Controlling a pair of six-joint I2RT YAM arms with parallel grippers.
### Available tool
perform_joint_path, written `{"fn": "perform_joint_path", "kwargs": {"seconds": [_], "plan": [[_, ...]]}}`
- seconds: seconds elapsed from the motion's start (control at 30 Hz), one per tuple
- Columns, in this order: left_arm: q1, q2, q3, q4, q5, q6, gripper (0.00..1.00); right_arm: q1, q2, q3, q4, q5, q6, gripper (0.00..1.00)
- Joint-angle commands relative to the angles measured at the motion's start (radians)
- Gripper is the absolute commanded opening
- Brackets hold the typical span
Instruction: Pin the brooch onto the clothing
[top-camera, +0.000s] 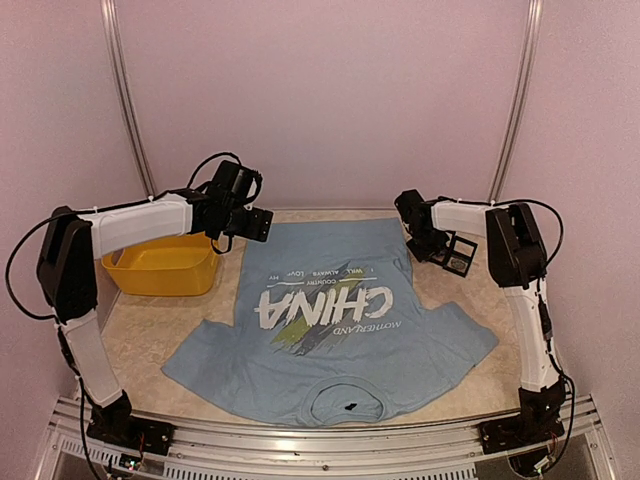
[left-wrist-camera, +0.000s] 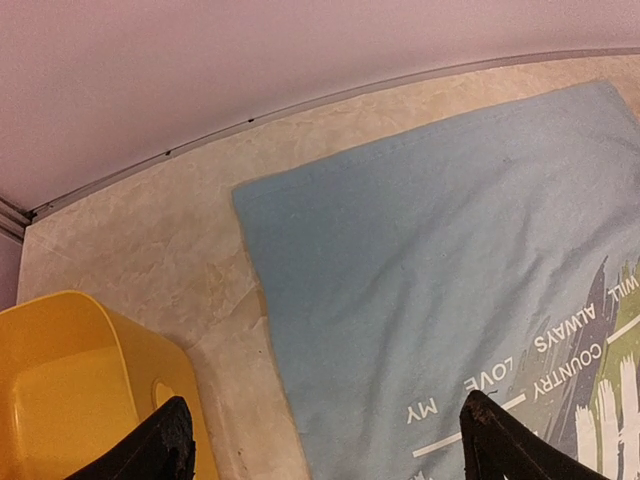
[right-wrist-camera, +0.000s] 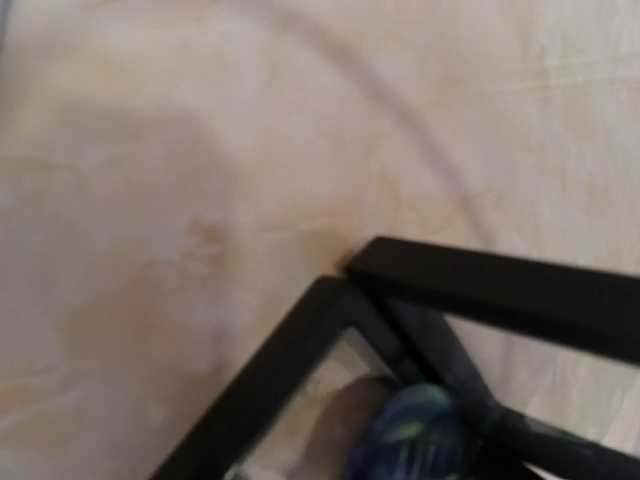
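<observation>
Your right end effector (top-camera: 435, 245), opening not discernible, hangs over the black case (right-wrist-camera: 500, 290); centre it on the brooch (right-wrist-camera: 415, 430) beneath.

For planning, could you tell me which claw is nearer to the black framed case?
Right. The right claw is right beside the black framed case; the left claw hovers across the T-shirt, by the yellow tub.
</observation>
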Motion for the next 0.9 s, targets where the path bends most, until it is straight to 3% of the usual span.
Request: {"fn": "perform_joint_path", "kwargs": {"seconds": [0.0,0.2,0.5,0.67,0.87], "plan": [[-0.006,0.020,0.005,-0.014,0.014,-0.001,0.87,0.009,0.040,0.018,0.015,0.020,-0.022,0.27],[-0.002,0.023,0.002,-0.013,0.019,-0.001,0.87,0.016,0.034,0.011,0.025,0.050,-0.051,0.30],[0.004,0.031,0.014,-0.016,0.024,0.008,0.88,0.016,0.054,-0.005,0.057,0.180,-0.100,0.24],[0.012,0.028,0.007,-0.018,0.041,0.003,0.88,0.016,0.054,-0.023,0.075,0.153,-0.111,0.28],[0.014,0.029,0.005,-0.018,0.047,0.000,0.87,0.016,0.064,-0.032,0.125,0.237,-0.148,0.22]]}}
